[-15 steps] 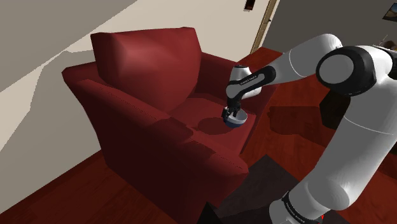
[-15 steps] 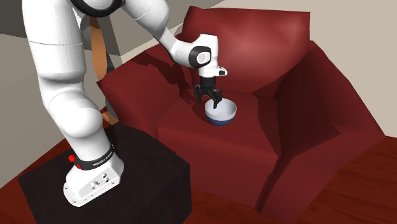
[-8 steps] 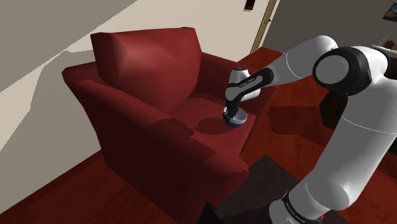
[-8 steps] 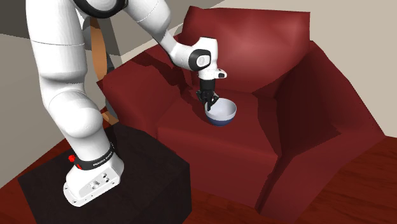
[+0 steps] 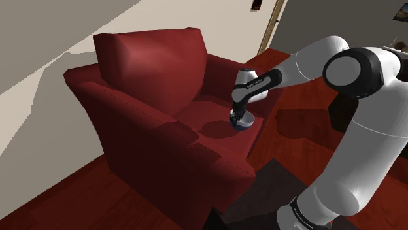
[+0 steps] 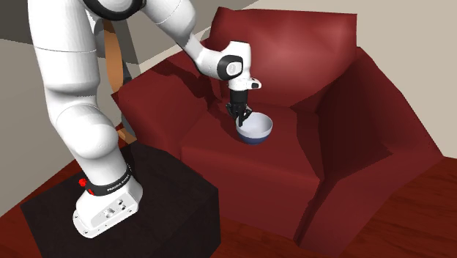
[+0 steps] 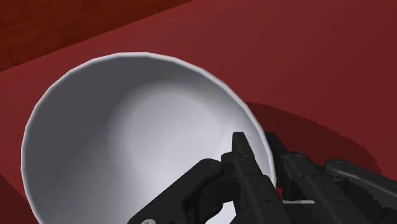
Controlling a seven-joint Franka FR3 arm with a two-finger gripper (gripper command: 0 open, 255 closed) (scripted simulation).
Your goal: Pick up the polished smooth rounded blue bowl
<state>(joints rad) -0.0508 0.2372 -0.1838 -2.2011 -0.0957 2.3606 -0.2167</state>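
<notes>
The bowl (image 6: 258, 130), white inside and blue outside, sits upright on the seat cushion of a red armchair (image 6: 242, 165). My black gripper (image 6: 240, 117) comes down from above onto the rim on the side nearest the arm. In the wrist view the gripper (image 7: 257, 145) is shut on the rim of the bowl (image 7: 140, 127), one finger inside the wall and one outside it. In the shoulder view the gripper (image 5: 237, 117) hides most of the bowl (image 5: 243, 126), which rests near the front of the armchair seat (image 5: 209, 114).
The armrests (image 6: 157, 91) and the backrest (image 5: 150, 65) wall in the seat on three sides. My black stand (image 6: 176, 198) is close to the chair's front corner on a dark red wood floor (image 5: 301, 137). A beige wall (image 5: 39, 39) is behind the chair.
A second ago the fingers stood apart over the bowl's rim; they have since closed on it. The arm and the bowl have stayed in place.
</notes>
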